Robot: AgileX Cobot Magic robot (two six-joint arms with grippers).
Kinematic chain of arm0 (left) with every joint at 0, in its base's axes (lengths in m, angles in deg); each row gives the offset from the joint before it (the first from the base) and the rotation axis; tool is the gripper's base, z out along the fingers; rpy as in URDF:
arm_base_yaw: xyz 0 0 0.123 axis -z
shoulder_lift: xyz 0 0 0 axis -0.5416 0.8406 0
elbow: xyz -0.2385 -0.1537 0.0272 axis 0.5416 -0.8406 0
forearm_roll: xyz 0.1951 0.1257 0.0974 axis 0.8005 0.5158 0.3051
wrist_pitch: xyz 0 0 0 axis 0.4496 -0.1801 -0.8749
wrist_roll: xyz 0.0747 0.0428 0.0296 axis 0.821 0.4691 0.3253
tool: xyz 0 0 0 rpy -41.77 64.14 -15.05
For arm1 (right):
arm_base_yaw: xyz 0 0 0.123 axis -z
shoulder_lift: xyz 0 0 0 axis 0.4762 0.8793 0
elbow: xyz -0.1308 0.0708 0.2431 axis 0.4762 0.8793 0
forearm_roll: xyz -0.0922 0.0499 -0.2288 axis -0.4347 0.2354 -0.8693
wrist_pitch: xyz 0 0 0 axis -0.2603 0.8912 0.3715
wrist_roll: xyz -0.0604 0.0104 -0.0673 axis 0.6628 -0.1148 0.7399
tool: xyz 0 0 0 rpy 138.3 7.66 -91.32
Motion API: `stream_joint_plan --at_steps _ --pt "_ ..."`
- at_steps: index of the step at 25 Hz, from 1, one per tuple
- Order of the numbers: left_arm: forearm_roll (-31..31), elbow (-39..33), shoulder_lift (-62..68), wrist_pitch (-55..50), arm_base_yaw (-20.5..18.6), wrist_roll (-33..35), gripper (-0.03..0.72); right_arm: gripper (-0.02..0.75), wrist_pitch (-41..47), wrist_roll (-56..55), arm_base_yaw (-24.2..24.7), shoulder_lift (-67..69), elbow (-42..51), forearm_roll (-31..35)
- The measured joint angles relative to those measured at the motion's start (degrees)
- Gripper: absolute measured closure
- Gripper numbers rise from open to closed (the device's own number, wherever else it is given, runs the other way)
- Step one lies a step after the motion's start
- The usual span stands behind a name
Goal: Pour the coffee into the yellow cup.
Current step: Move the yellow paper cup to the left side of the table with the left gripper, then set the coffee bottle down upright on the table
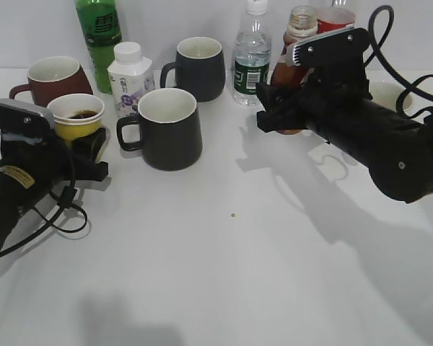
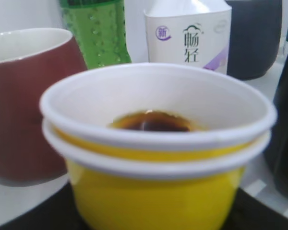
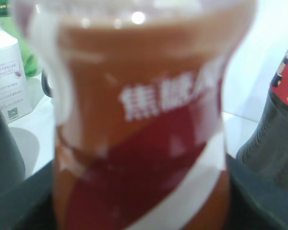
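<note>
The yellow cup (image 1: 76, 124) stands at the left of the table, looks like two cups stacked, and holds a little dark coffee (image 1: 81, 114). My left gripper (image 1: 89, 149) is shut on the yellow cup low on its wall; the cup fills the left wrist view (image 2: 153, 191), with coffee at its bottom (image 2: 151, 122). The brown coffee bottle (image 1: 287, 68) stands upright at the back right with no cap. My right gripper (image 1: 276, 115) is shut on its body. The bottle's label fills the right wrist view (image 3: 139, 120).
Behind the cup stands a dark red mug (image 1: 54, 78), a green bottle (image 1: 99, 32) and a white milk bottle (image 1: 130, 76). Two black mugs (image 1: 167, 128) (image 1: 200, 67) stand mid-table. A water bottle (image 1: 252, 58), a cola bottle (image 1: 337, 14) and a white cup (image 1: 390, 94) flank the coffee bottle.
</note>
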Motion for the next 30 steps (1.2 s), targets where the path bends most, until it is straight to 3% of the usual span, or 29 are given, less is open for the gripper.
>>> stream_joint_plan --at_steps 8,30 --pt "-0.54 -0.07 0.49 -1.33 0.00 0.00 0.139 0.237 0.05 1.04 0.00 0.00 0.00 0.02" --pt "-3.73 -8.25 -2.87 -0.98 0.05 0.00 0.113 0.237 -7.74 -2.82 0.00 9.79 0.00 0.02"
